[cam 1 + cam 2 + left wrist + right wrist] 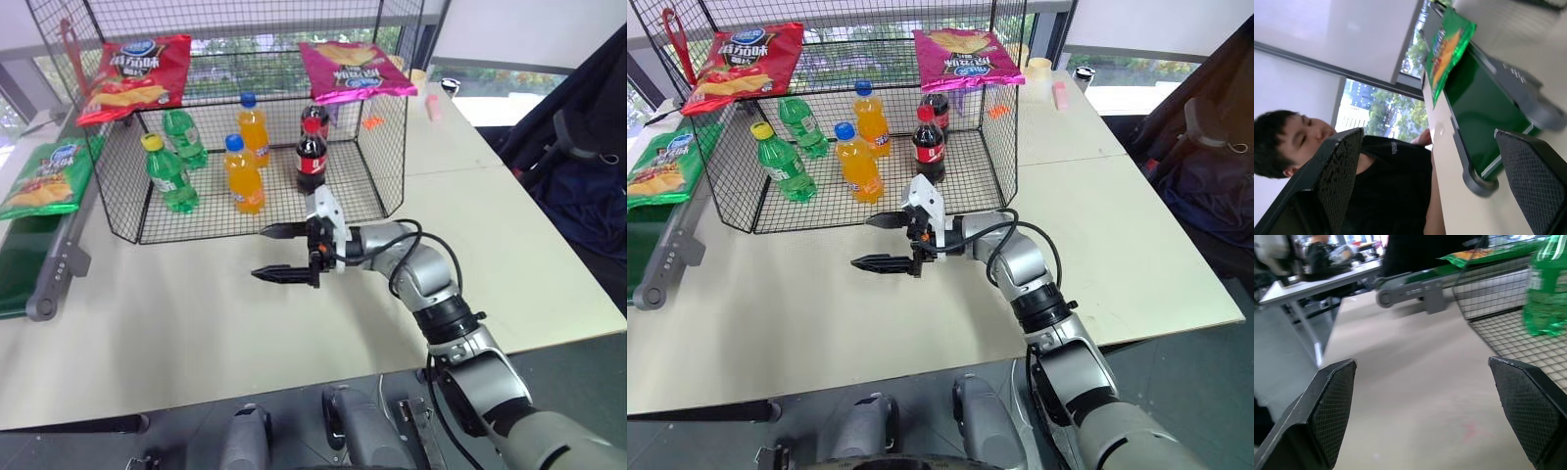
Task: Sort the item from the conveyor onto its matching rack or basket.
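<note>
The green crisp bag (pixel 47 178) lies flat on the conveyor (pixel 29 257) at the left edge of the frame. Its long axis runs along the belt, its blue-logo end toward the top of the frame, and its far corner is crossed by the wire of the black mesh cage (pixel 257 211). The belt is cut off at the left edge. The right gripper (pixel 281 253) hovers mid-frame over the tabletop (pixel 196 313), fingers spread wide and empty, pointing left. The left gripper (pixel 1435 186) also stands wide open, holding nothing, with a person (pixel 1381 181) partly hidden behind its fingers.
</note>
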